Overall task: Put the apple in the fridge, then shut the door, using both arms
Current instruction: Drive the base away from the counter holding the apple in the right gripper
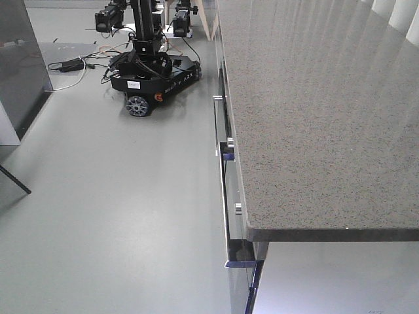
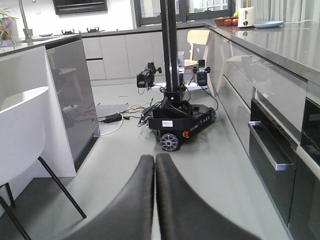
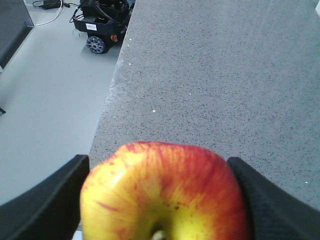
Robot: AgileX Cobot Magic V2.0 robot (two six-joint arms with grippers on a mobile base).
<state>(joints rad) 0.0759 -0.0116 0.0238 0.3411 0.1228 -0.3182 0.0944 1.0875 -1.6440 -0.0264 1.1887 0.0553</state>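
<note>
The apple, red with yellow patches and stem end facing the camera, fills the bottom of the right wrist view. My right gripper is shut on it, one black finger on each side. It hangs over the near-left corner of the speckled grey countertop. In the left wrist view my left gripper is shut with nothing between its black fingers, held low over the grey floor. The fridge and the door are out of view. Neither gripper shows in the front view.
A long stone counter with handled drawers runs along the right. Another mobile robot stands on the floor ahead, with cables beside it. At left are a dark grey island panel and a white chair.
</note>
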